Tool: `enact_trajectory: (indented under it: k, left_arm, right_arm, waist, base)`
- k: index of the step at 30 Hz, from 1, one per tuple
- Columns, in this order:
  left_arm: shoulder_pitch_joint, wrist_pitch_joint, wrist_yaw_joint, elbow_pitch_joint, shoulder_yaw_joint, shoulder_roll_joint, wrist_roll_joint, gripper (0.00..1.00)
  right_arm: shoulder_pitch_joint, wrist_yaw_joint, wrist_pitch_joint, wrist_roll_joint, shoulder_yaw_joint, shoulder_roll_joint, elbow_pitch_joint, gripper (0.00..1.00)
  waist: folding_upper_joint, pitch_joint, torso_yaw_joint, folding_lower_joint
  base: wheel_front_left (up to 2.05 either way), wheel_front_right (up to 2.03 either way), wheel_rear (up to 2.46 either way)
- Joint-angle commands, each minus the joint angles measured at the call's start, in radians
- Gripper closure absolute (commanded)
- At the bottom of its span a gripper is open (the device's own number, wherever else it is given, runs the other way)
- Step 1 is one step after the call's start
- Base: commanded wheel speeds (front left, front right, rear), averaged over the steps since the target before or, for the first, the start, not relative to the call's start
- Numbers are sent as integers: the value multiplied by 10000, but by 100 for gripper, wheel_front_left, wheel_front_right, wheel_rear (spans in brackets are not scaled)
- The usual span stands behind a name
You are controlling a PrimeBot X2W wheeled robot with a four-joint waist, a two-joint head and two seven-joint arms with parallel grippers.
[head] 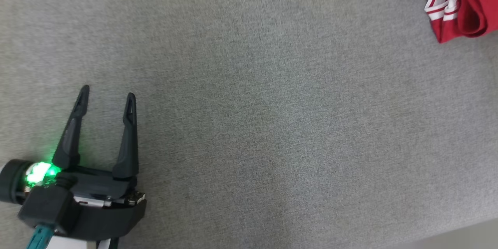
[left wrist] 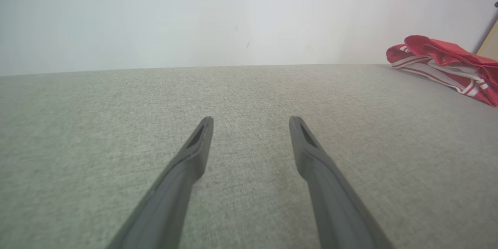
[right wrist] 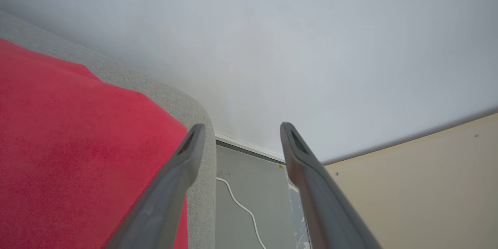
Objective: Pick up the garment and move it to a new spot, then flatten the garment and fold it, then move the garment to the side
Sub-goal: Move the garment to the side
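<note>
The grey fabric-covered worktop [head: 249,124] lies bare across its broad middle. The garment [head: 470,4], red with white stripes, sits as a compact bundle with layers stacked at its edge, at the far right corner of the worktop, near the wall [left wrist: 233,15]. It looks folded and set aside, so I judge the pick-up, flattening and folding done and the move to the side finished or nearly so. How neat the fold is cannot be told, since much of the bundle is cut off.

The left gripper [head: 108,91] hovers low over bare fabric, well apart from the garment, fingers spread and empty. The right gripper [right wrist: 242,125] is also spread, holding nothing, just beside the red cloth and pointing past the worktop's rounded edge, towards a white cable [right wrist: 241,206] on the floor.
</note>
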Motion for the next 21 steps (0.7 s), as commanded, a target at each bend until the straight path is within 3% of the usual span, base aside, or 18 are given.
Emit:
enact_trajectory:
  k: [1, 12, 21]
  left_arm:
    - [69, 45, 7, 261, 36, -43, -140, 0]
    - [1059, 13, 17, 694, 671, -603, -197, 0]
    - [2021, 13, 17, 901, 1222, -946, -191, 0]
  right_arm:
    - [-83, -29, -81, 30, -18, 66, -4, 0]
    - [871, -30, -1902, 302, -395, 1512, -54, 0]
    - [3214, -30, -2901, 274, -1211, 2813, -602, 0]
  waist:
    - [0, -375, 199, 0]
    - [0, -2532, 1018, 0]
    - [0, -4055, 1504, 0]
  base:
    - [0, 0, 0]
    - [0, 0, 0]
    - [0, 0, 0]
